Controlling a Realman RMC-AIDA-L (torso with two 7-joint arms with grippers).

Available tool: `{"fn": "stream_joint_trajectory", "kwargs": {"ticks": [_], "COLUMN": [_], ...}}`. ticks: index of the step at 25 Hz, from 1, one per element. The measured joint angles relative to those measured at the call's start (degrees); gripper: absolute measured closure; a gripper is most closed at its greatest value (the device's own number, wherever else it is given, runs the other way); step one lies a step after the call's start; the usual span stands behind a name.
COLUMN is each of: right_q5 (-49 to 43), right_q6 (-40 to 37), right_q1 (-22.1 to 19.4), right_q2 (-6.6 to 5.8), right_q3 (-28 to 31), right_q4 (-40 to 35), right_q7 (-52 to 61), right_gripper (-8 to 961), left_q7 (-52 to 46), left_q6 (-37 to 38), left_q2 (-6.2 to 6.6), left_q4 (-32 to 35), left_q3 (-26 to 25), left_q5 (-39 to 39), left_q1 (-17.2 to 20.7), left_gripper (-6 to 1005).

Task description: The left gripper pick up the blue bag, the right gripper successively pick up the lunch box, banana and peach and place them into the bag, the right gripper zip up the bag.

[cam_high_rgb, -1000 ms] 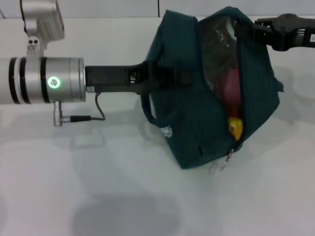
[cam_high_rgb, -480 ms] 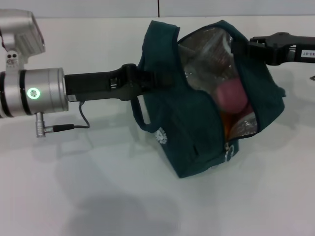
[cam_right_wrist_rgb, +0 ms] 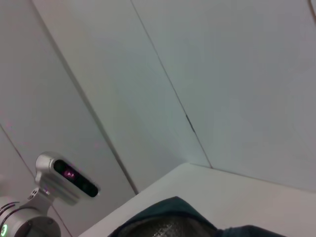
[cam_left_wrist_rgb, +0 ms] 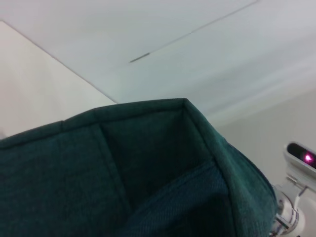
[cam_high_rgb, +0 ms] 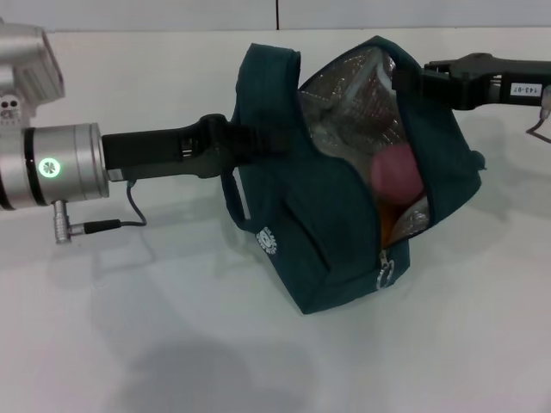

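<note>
The blue bag (cam_high_rgb: pixel 336 215) lies tilted on the white table, its mouth open toward my right and its silver lining showing. My left gripper (cam_high_rgb: pixel 251 140) is shut on the bag's left side by a loop handle. My right gripper (cam_high_rgb: pixel 411 79) is at the far upper rim of the bag's mouth, with its tips showing over the fabric. The pink peach (cam_high_rgb: pixel 395 176) sits inside the bag. An orange sliver of the banana (cam_high_rgb: pixel 387 225) shows below it. I cannot make out the lunch box against the lining. The ring zipper pull (cam_high_rgb: pixel 385 274) hangs at the low end of the opening. The bag's fabric fills the lower part of the left wrist view (cam_left_wrist_rgb: pixel 148 168).
The white table (cam_high_rgb: pixel 172 327) extends in front of the bag and to its left. A cable (cam_high_rgb: pixel 129 211) hangs under my left wrist. A white wall rises behind the table. The bag's rim shows low in the right wrist view (cam_right_wrist_rgb: pixel 168 224).
My left gripper has pulled the bag's left side further left, and the mouth has opened wider. The right gripper has shifted slightly left with the rim. More peach and less banana shows.
</note>
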Motion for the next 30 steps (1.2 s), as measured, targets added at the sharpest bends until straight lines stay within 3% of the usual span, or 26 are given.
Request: {"fn": "stream_joint_trajectory", "kwargs": {"ticks": [10, 13, 16, 23, 30], "right_q5": [0.3, 0.7, 2.7, 10.2, 11.5], "right_q6": [0.6, 0.4, -0.2, -3.8, -11.0], "right_q1": [-0.2, -0.4, -1.3, -4.5, -6.9], "right_q2": [0.25, 0.22, -0.34, -2.02, -2.33], "right_q3": [0.4, 0.6, 0.7, 0.7, 1.1], "right_q4": [0.1, -0.1, -0.5, -0.9, -1.7], "right_q7": [-2.7, -2.9, -3.7, -8.0, -13.6], "right_gripper": [743, 629, 516, 372, 237], "left_q7": [0.1, 0.2, 0.2, 0.0, -0.5], "left_q6": [-1.2, -1.3, -1.3, -0.9, -0.5], "left_q2": [0.08, 0.10, 0.22, 0.89, 2.14], "left_q4": [0.1, 0.1, 0.1, 0.1, 0.1], "left_q3": [0.0, 0.0, -0.2, -0.5, -0.6], "left_q5": [-0.1, -0.2, -0.3, -0.3, -0.9], "left_q1": [0.9, 1.3, 1.5, 2.1, 2.8], "left_gripper": [949, 949, 948, 947, 946]}}
